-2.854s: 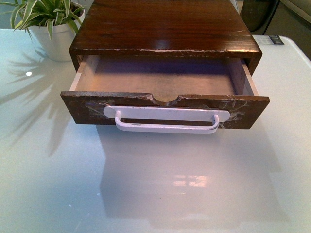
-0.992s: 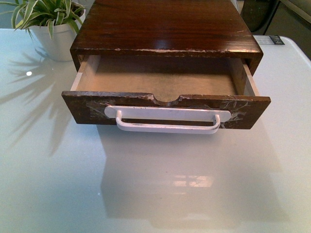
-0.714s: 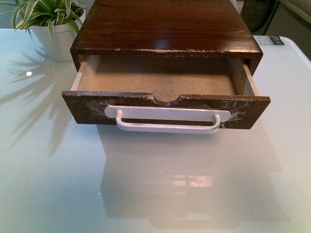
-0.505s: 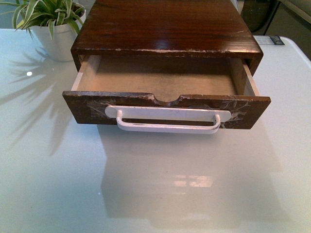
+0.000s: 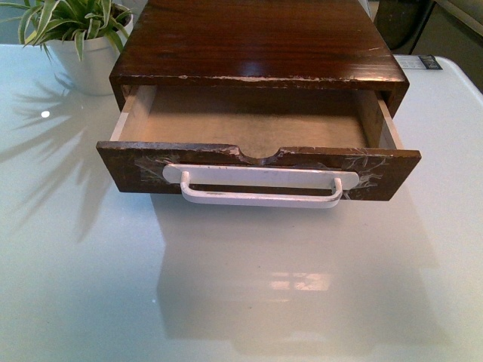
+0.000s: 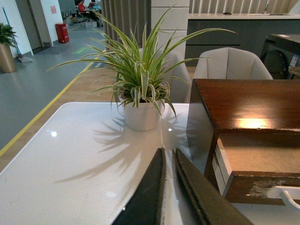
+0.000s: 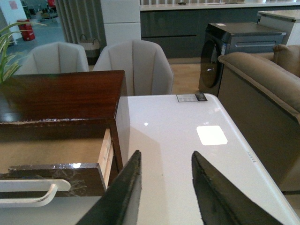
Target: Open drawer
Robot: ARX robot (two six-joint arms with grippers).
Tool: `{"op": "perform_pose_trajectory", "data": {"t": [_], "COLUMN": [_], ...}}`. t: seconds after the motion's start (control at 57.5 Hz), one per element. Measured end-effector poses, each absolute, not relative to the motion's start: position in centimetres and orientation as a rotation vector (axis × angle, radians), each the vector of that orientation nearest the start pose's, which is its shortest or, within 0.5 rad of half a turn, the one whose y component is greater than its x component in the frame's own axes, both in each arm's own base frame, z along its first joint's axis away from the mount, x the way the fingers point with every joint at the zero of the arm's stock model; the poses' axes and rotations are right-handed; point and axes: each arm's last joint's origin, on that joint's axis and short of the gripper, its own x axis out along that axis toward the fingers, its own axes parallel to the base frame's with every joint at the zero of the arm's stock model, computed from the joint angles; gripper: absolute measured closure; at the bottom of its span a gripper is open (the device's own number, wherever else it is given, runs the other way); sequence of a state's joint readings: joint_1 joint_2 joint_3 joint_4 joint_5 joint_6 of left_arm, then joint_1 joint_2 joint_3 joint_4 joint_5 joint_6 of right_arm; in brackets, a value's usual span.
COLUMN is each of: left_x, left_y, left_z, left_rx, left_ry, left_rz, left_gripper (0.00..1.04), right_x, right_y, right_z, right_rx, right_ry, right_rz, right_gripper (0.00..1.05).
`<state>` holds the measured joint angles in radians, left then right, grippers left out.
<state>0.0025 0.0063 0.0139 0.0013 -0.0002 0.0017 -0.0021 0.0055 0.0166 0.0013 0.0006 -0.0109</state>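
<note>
Glossy white surface (image 5: 83, 286), pale chairs (image 7: 133, 58) and a dark counter behind. Item: dark-brown wooden box (image 5: 256, 41) set toward the far edge, midway across. Item: the drawer (image 5: 256, 170), pulled out toward the near edge, pale inside exposed, white bar handle (image 5: 260, 197) across its scuffed front. Item: potted spider plant (image 6: 140, 89) at the far left corner. Left hand (image 6: 168, 187) with fingers nearly together, holding nothing; right hand (image 7: 164, 192) slightly open, empty, beside the drawer's right end.

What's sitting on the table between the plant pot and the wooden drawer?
Nothing: in the left wrist view only bare white table separates the pot from the drawer.
</note>
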Motion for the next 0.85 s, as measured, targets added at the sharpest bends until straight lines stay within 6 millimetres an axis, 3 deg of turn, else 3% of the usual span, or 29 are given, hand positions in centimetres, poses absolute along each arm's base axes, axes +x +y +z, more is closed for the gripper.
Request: {"op": "perform_pose_trajectory", "data": {"t": [0.122,0.261,0.331,0.853], "left_x": [9.72,9.72,9.72,9.72], "left_y": [0.02,0.02,0.02,0.02], "left_z": [16.79,16.79,16.79,16.79], "left_rx": [0.002,0.002,0.003,0.002], "left_ry": [-0.009,-0.009,-0.009,-0.009], "left_rz": [0.003,0.003,0.003,0.003], "left_gripper": [0.41,0.17,0.07,0.08], "right_x": [9.7,9.7,9.7,9.7], "right_y": [-0.02,-0.02,-0.02,-0.02], "right_z": [16.89,16.89,16.89,16.89], "right_rx": [-0.011,-0.011,-0.01,-0.01], "right_ry": [-0.012,-0.012,-0.012,-0.012], "right_rz": [-0.003,-0.002,-0.003,-0.002], "right_gripper": [0.38,0.14,0.07,0.09]}}
